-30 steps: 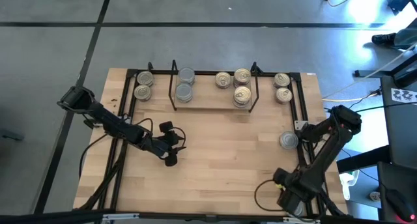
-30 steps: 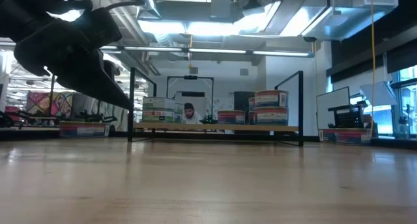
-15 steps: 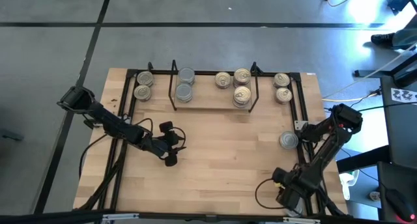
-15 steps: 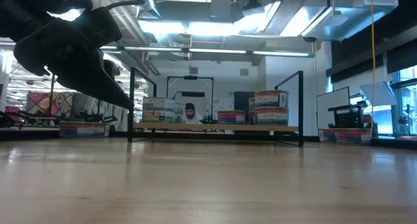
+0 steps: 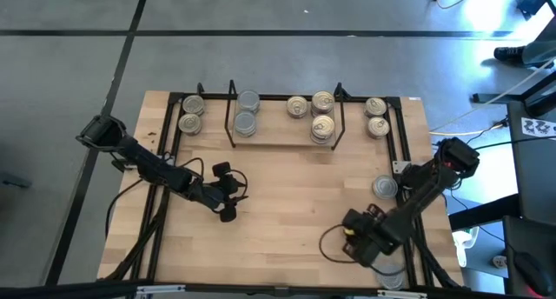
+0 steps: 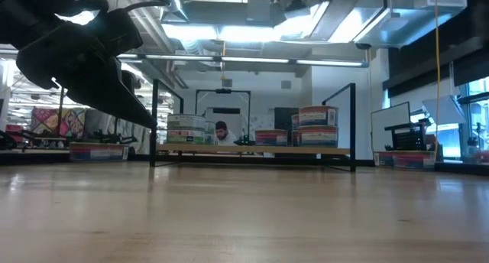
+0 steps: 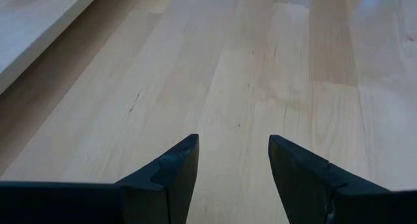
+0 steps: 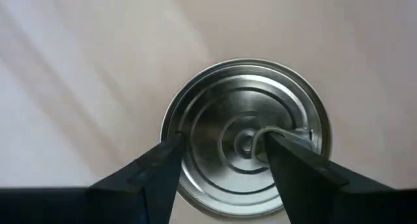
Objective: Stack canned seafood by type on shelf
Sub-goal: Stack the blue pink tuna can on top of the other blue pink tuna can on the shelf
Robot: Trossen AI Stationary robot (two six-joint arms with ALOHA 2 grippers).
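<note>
The shelf (image 5: 282, 136) stands at the table's far edge. On it are silver-topped tins (image 5: 246, 123) on the left and gold-lidded tins (image 5: 322, 127) on the right. More gold tins (image 5: 190, 122) (image 5: 377, 125) rest on the table at either side, and two silver tins lie near the right edge. My right gripper (image 5: 358, 238) is over the table's near right part, pointing down and shut on a silver-topped tin (image 8: 244, 136); that tin is hidden under it in the high view. My left gripper (image 5: 229, 195) (image 7: 233, 159) hangs open above bare wood left of centre. My right gripper comes at the silver-topped tin from above, pointing down, with one finger on each side of it. One fingertip (image 8: 171, 152) sits at the tin's rim (image 8: 168, 123); the other fingertip (image 8: 277, 149) shows over the tin's top. Whether the tin is lifted off the table I cannot tell.
A black frame (image 5: 401, 138) runs around the table's far and side edges. Bare wood (image 5: 287, 195) lies between the two grippers and in front of the shelf. In the low view a person (image 6: 221, 131) sits in the room far behind the shelf.
My right gripper has swung from the table's near right corner toward the left and a little toward the far edge, most of it in the last half second. My left arm has kept still.
</note>
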